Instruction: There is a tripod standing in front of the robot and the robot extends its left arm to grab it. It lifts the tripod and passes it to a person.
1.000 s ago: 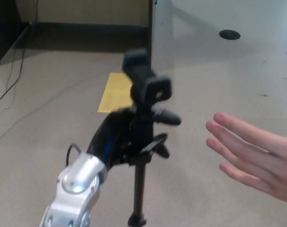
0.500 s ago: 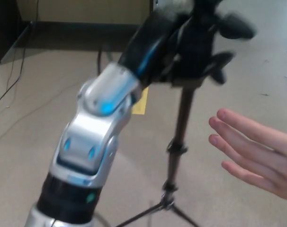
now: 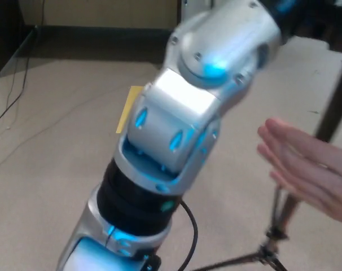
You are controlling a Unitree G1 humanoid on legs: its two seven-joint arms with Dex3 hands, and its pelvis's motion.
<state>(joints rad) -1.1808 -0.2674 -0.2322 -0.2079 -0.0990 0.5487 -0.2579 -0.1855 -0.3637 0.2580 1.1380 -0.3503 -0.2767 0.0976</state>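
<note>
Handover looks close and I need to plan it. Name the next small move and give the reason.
Probably ease the tripod slightly down and toward the person's hand, then pause. The left arm has swung high, so the left hand is out of view at the top edge. The tripod's column passes just behind the open, waiting palm, which has not closed on it yet.

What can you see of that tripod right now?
Only the lower part of the tripod shows, at the right edge. It is dark and slim, perhaps metal, blurred. The pole slants from the upper right down to a hub where thin legs spread out. A person's open hand lies in front of the pole; whether they touch is unclear. Its top is out of view.
</note>
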